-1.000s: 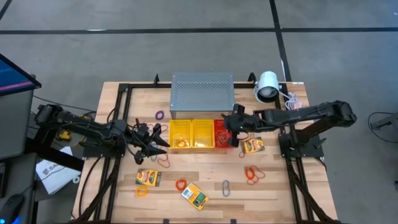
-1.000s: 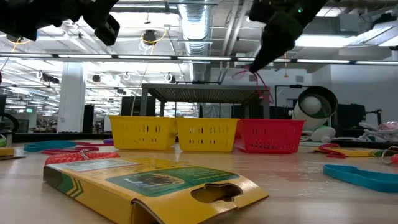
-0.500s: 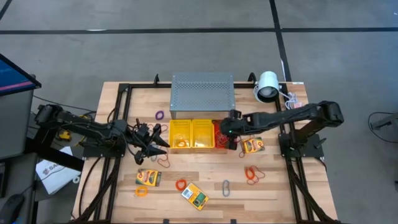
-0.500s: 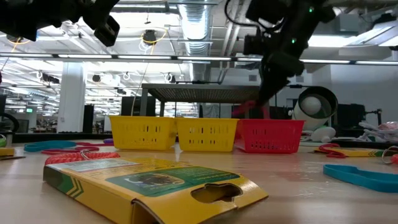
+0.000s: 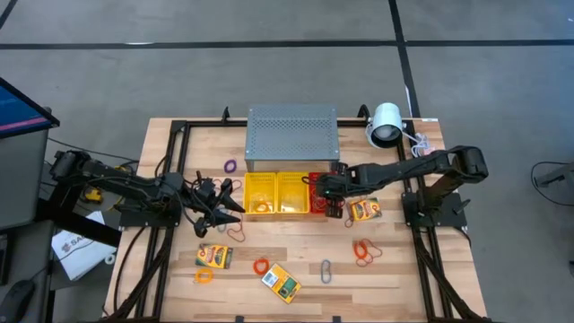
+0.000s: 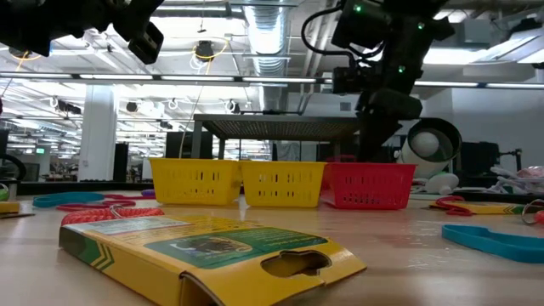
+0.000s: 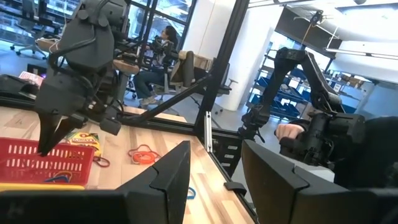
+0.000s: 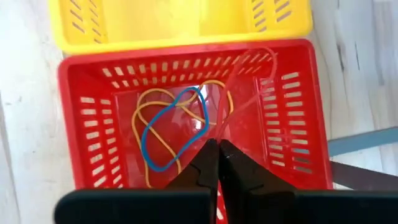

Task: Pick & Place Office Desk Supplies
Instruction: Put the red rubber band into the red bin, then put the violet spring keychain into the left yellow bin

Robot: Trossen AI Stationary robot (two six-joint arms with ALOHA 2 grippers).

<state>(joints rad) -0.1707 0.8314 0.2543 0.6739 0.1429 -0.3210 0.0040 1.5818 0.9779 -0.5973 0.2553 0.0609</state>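
We hold the right gripper (image 8: pixel 217 146) low over the red basket (image 8: pixel 87 155), fingers pressed together, pinching a thin red band (image 8: pixel 239 102) for dropping onto the loops beneath. Our left gripper (image 5: pixel 235 208) waits half-spread beside the yellow baskets (image 5: pixel 278 192).

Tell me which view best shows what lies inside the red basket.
The right wrist view: it looks straight down into the red basket, showing blue and yellow band loops. The high view has it mostly covered by the right gripper; the low view shows only its wall, and the left wrist view just a glimpse of the bands.
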